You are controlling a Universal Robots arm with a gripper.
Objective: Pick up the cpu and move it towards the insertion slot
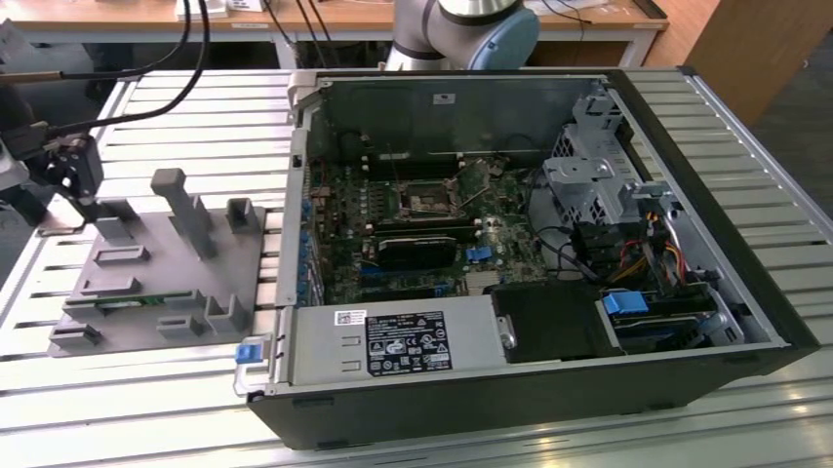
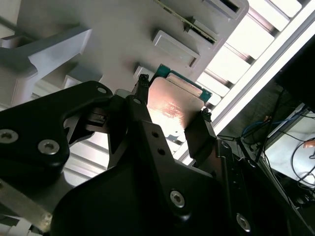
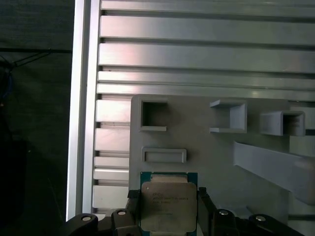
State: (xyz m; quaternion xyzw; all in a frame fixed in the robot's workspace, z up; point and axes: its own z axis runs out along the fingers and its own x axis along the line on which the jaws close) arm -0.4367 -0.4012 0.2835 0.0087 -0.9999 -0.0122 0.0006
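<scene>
gripper (image 3: 168, 197) closed on cpu (image 3: 168, 209), at grey fixture (image 3: 211, 160)

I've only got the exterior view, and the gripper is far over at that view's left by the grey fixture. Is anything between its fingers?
Observer: Yes. In both wrist views the cpu sits between the fingers of the gripper, one against each of two opposite edges.
Operator: Which face shows?
Observer: In the first wrist view its silvery metal top faces the camera, with a green border along one edge.
Operator: Where on the fixture is it?
Observer: Close to an edge of the grey fixture, next to a shallow rectangular recess; it is lifted, held in the air.
</scene>
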